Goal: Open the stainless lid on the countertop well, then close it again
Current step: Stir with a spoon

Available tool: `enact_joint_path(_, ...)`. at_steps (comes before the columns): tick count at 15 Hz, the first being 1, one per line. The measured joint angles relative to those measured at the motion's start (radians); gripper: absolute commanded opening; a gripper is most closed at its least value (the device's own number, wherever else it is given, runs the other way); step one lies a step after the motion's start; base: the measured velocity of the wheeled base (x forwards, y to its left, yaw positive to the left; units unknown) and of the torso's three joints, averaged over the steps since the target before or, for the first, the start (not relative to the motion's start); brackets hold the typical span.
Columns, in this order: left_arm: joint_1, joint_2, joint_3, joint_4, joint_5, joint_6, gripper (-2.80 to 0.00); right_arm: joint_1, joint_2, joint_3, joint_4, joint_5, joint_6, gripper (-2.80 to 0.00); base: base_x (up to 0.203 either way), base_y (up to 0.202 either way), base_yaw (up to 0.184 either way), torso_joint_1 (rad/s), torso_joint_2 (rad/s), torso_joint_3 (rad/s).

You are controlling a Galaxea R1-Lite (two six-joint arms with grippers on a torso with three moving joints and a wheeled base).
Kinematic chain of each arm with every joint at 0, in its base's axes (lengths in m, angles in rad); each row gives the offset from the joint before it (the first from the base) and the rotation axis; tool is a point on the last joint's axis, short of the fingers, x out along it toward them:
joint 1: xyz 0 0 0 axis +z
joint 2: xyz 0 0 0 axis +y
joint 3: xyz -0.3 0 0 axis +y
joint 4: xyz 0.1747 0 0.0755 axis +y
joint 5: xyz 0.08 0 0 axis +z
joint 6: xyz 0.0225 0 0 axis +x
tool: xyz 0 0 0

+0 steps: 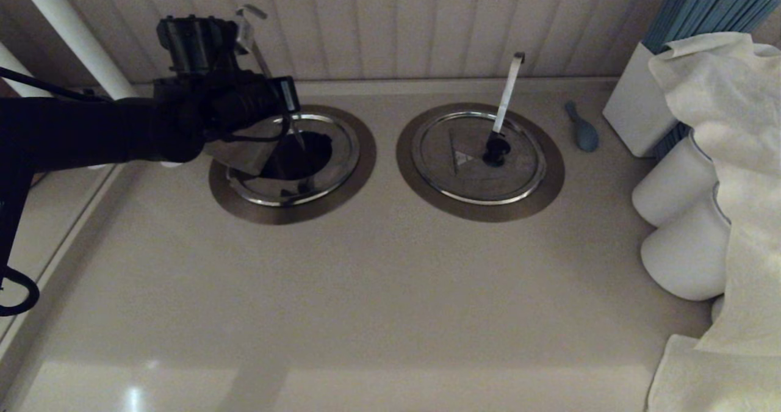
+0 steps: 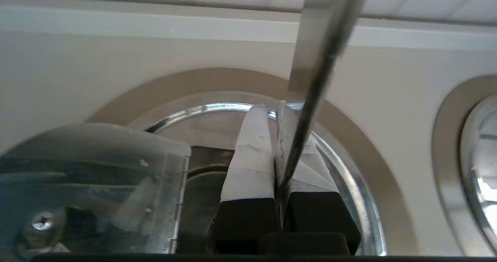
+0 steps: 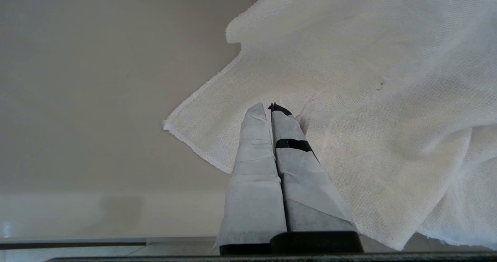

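Nearest us, our left claw [image 2: 276,108] is pinched tight, its taped fingers [image 2: 251,153] closed on the thin steel rod [image 2: 310,110]. Just beside it the round brushed-steel lid [image 1: 244,152] has its hinged flap raised, tilted over the dark, bronze-collared well [image 1: 299,155] in the beige counter [image 1: 366,290]. Our right claw [image 3: 271,107], closed and empty, hovers over white woven cloth [image 3: 369,99].

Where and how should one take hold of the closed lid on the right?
Grip the black knob at its centre, from above and the near side: the closed lid lies flat in its collar, showing no free edge, and the flat handle rises behind the knob.
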Motion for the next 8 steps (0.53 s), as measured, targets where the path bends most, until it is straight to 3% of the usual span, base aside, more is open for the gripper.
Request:
enact_joint_path(3, 0.020, 0.017, -0.022, -0.017, 0.073, 0.053, -2.80, 0.000, 0.000, 0.000, 0.000, 0.000, 0.000, -2.80, 0.000, 0.000, 0.000, 0.000, 0.00, 0.000)
enact_joint_path(6, 0.018, 0.088, -0.086, -0.154, 0.176, 0.096, -2.80, 0.000, 0.000, 0.000, 0.000, 0.000, 0.000, -2.80, 0.000, 0.000, 0.000, 0.000, 0.00, 0.000)
enact_joint_path(8, 0.008, 0.114, -0.100, -0.202, 0.199, 0.115, -2.80, 0.000, 0.000, 0.000, 0.000, 0.000, 0.000, -2.80, 0.000, 0.000, 0.000, 0.000, 0.00, 0.000)
